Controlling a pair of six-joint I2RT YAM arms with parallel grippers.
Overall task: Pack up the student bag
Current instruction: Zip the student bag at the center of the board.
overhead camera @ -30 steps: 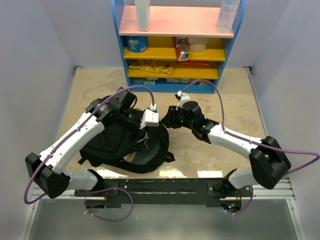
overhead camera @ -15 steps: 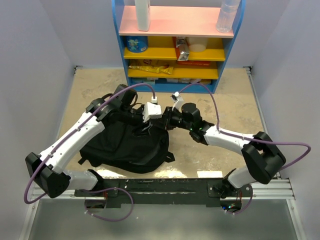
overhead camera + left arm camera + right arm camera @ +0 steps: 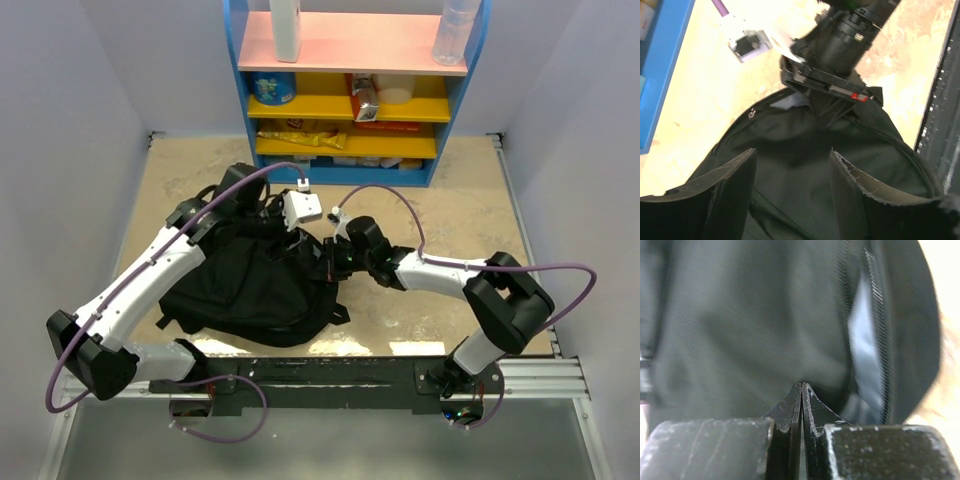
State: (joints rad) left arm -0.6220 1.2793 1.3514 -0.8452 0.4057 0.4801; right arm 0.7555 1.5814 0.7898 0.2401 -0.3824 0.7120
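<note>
The student bag point(image 3: 250, 290), a large slumped mound of soft black woven fabric, was seen lying on the table point(image 3: 450, 200), toward 8 o'clock from the middle of the overhead view. The tabletop was shown as a pale beige surface with a stone-like speckle. At 12 o'clock a shelf unit point(image 3: 340, 176) with a blue frame and flat pink and yellow boards was set against the far wall.

The left gripper point(image 3: 792, 152) was held over the bag's 1 o'clock part. Its two blunt black fingers were spread well apart, only matt cloth showing in the gap, and their inner edges were seen to be rough and frayed. A small silvery zipper pull point(image 3: 752, 113) was seen on the bag's curved rim, at 10 o'clock from that gap.

The right gripper point(image 3: 801, 388) was set at the bag's rim between 2 and 3 o'clock. Its tapered, wedge-shaped fingers were pressed together to a thin seam, with their tips laid against finely ribbed cloth. Whether a fold was nipped between them could not be told. A toothed zip track point(image 3: 880, 315) was seen running at 2 o'clock from those tips, beside a smooth pale-grey strip. A glossy purple cable point(image 3: 385, 190) was looped above the right wrist.
</note>
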